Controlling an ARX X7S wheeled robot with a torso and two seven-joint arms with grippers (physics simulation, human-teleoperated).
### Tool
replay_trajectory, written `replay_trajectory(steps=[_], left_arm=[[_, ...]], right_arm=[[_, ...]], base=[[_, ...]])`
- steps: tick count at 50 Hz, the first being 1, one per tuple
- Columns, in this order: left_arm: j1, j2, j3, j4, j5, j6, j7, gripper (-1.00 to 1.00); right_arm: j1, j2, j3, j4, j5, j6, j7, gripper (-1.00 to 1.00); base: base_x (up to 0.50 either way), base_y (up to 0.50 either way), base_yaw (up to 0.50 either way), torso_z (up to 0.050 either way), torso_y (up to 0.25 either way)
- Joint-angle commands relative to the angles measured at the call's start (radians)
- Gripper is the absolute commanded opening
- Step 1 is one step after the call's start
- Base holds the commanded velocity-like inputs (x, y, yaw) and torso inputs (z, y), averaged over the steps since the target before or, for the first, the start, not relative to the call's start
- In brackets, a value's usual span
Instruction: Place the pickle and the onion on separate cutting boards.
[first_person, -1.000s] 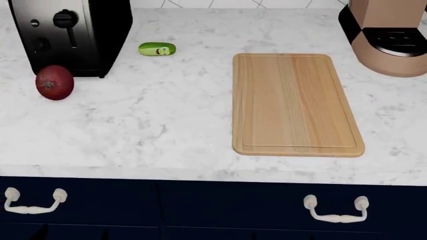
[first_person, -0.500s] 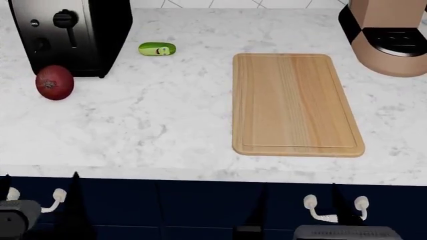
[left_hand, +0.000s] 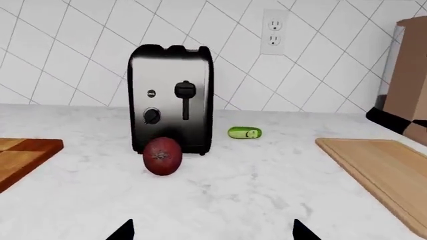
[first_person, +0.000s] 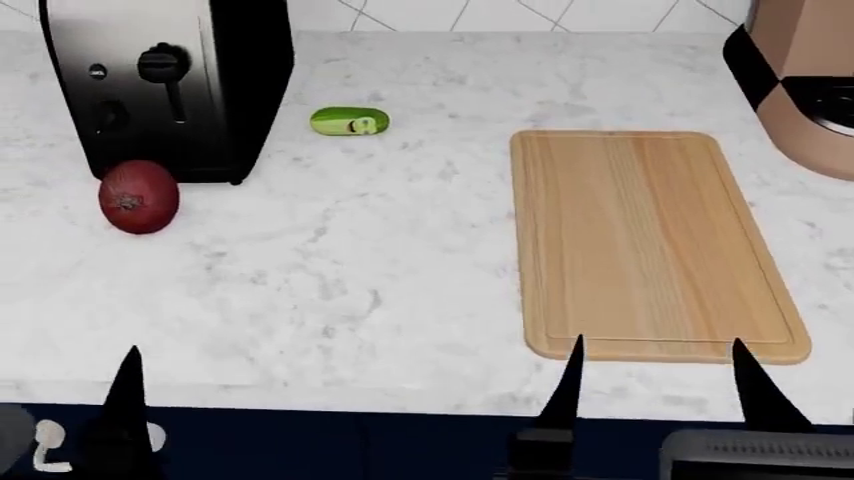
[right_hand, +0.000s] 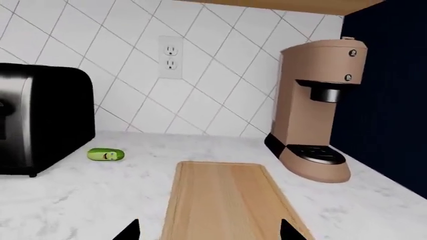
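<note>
The dark-red onion (first_person: 138, 197) sits on the counter in front of the toaster; it also shows in the left wrist view (left_hand: 162, 156). The green pickle (first_person: 350, 122) lies right of the toaster, and shows in the wrist views (left_hand: 244, 133) (right_hand: 106, 155). The light wooden cutting board (first_person: 654, 245) lies bare at the right. A second, darker wooden board (left_hand: 20, 155) shows to the onion's left. My left gripper (left_hand: 213, 232) is open and empty, near the counter's front edge; one fingertip (first_person: 127, 385) shows. My right gripper (first_person: 657, 380) is open and empty over the light board's near end (right_hand: 227, 200).
A chrome and black toaster (first_person: 167, 85) stands at the back left. A tan coffee machine (first_person: 807, 80) stands at the back right. A tiled wall with a socket (right_hand: 170, 57) runs behind the marble counter (first_person: 334, 280). Dark blue drawers are below its front edge.
Both grippers have come up from below the counter edge and now reach over its front. The head view has shifted, so everything sits lower and further right in it.
</note>
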Motion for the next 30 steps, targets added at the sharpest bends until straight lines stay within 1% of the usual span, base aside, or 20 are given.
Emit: replay_trajectory(steps=[1,2,3,4,8,12,16,21,25,28,30], left_arm=[[0.029,-0.037,0.003,-0.013,-0.030,0.044,-0.011,1.00],[0.004,-0.034,-0.047,-0.002,-0.091,-0.010,-0.033,1.00],[-0.105,-0.064,-0.197,0.009,-0.241,-0.156,-0.110,1.00],[-0.122,-0.066,-0.226,0.013,-0.369,-0.182,-0.130,1.00],[-0.101,-0.072,-0.235,0.021,-0.368,-0.167,-0.125,1.00],[-0.108,-0.079,-0.242,0.011,-0.372,-0.164,-0.127,1.00],[-0.091,-0.083,-0.226,0.010,-0.347,-0.145,-0.117,1.00],[-0.071,-0.087,-0.233,0.015,-0.350,-0.136,-0.118,1.00],[-0.064,-0.091,-0.224,0.006,-0.337,-0.127,-0.113,1.00],[-0.063,-0.092,-0.203,0.000,-0.326,-0.122,-0.106,1.00],[-0.062,-0.085,-0.188,-0.007,-0.316,-0.113,-0.100,1.00]], right_arm=[[0.006,0.011,0.008,-0.042,0.007,0.042,0.000,1.00],[0.007,0.010,0.009,-0.047,0.010,0.048,-0.001,1.00],[0.013,0.010,0.013,-0.055,0.013,0.057,0.000,1.00],[0.013,0.011,0.013,-0.054,0.015,0.056,0.001,1.00],[0.005,0.019,0.013,-0.047,0.012,0.035,0.006,1.00],[0.006,0.021,0.017,-0.045,0.014,0.029,0.011,1.00],[0.003,0.021,0.025,-0.048,0.024,0.023,0.010,1.00],[-0.007,0.025,0.020,-0.032,0.024,-0.003,0.015,1.00],[-0.002,0.027,0.021,-0.043,0.028,0.015,0.020,1.00],[-0.012,0.028,0.026,-0.026,0.032,-0.009,0.019,1.00],[-0.008,0.031,0.028,-0.034,0.035,0.005,0.020,1.00]], base=[[0.41,0.38,0.00,0.000,0.000],[0.41,0.38,0.00,0.000,0.000],[0.41,0.38,0.00,0.000,0.000],[0.41,0.38,0.00,0.000,0.000],[0.41,0.25,0.00,0.000,0.000],[0.41,0.16,0.00,0.000,0.000],[0.48,0.15,0.00,0.000,0.000],[0.50,0.02,0.00,0.000,0.000],[0.50,0.01,0.00,0.000,0.000],[0.50,0.03,0.00,0.000,0.000],[0.50,0.03,0.00,0.000,0.008]])
